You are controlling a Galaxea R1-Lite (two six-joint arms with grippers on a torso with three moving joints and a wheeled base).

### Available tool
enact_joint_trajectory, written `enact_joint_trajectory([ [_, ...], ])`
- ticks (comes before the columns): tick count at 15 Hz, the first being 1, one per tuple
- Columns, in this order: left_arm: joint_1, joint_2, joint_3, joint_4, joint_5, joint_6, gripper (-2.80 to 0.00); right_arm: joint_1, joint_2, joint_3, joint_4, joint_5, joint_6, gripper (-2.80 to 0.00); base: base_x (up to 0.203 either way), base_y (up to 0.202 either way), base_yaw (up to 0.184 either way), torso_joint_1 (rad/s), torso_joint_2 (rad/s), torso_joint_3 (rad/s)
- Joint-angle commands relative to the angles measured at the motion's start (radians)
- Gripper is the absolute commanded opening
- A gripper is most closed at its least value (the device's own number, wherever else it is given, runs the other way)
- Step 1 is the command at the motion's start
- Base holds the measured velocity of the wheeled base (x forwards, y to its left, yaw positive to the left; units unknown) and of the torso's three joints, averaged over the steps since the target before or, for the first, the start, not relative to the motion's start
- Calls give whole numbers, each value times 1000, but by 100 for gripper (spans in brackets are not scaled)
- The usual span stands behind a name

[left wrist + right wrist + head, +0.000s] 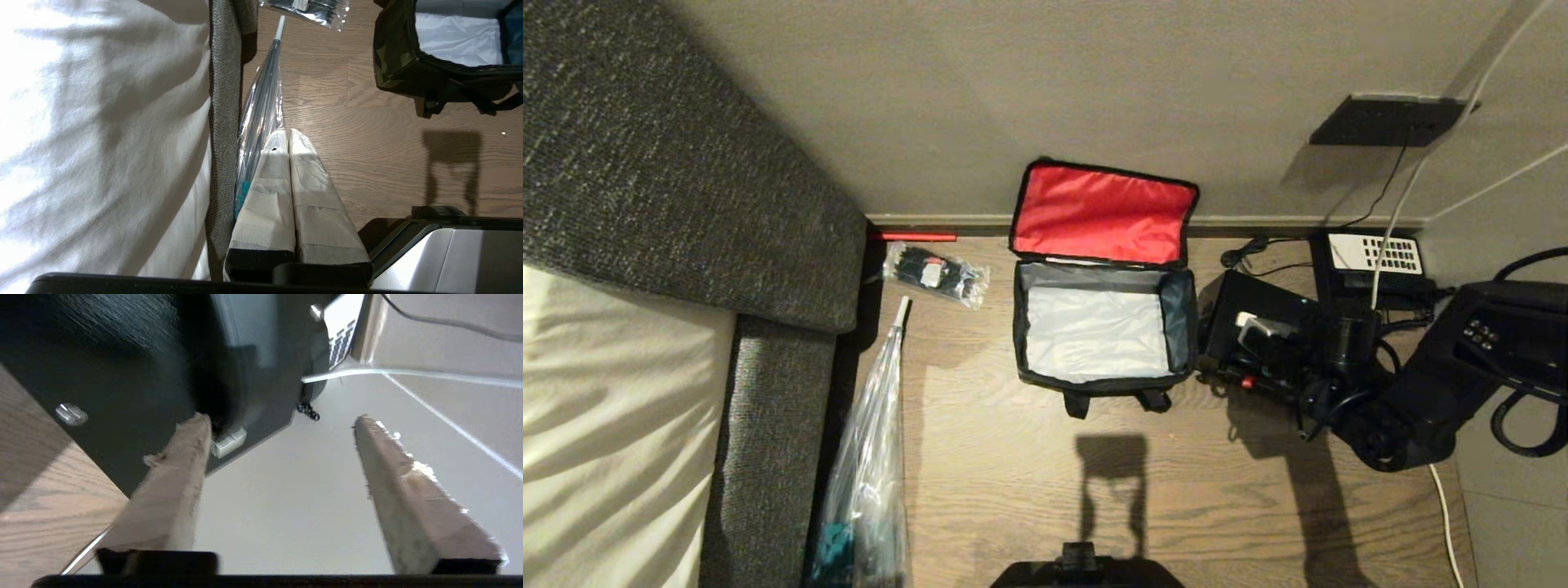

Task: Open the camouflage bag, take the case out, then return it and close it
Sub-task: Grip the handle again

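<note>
- Far left, a grey woven fabric sofa with a white cloth draped over its seat.
- Beside it on the wooden floor, a long umbrella in a clear plastic sleeve lies along the sofa's edge; near its tip sits a clear packet of black cable ties.
- The left gripper hangs over the floor next to the umbrella, its two tape-wrapped fingers pressed together with nothing between them.
- In the middle, against the wall, the boxy camouflage bag stands open: the red-lined lid leans back on the wall, and the pale silver lining inside is bare.
- Just right of the bag, touching its side, a black case rests on the floor.
- The right gripper is at the case's edge, its fingers spread wide and holding nothing; one fingertip sits close to the case.
- Behind, a flat black telephone with a white keypad lies by the wall, cables running past it.
</note>
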Motion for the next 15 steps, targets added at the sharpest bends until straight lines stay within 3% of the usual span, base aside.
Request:
enact_joint_trajectory([
  [1,0,0,0,-1,0,1,-280,2,-115,45,91,17,37,-280,0,0,0,0,0,0],
  [6,0,0,0,1,0,1,-280,10,-501,156,477,32,242,-280,0,0,0,0,0,0],
  [15,0,0,0,1,0,1,-280,-1,-1391,379,1225,166,799,-280,0,0,0,0,0,0],
])
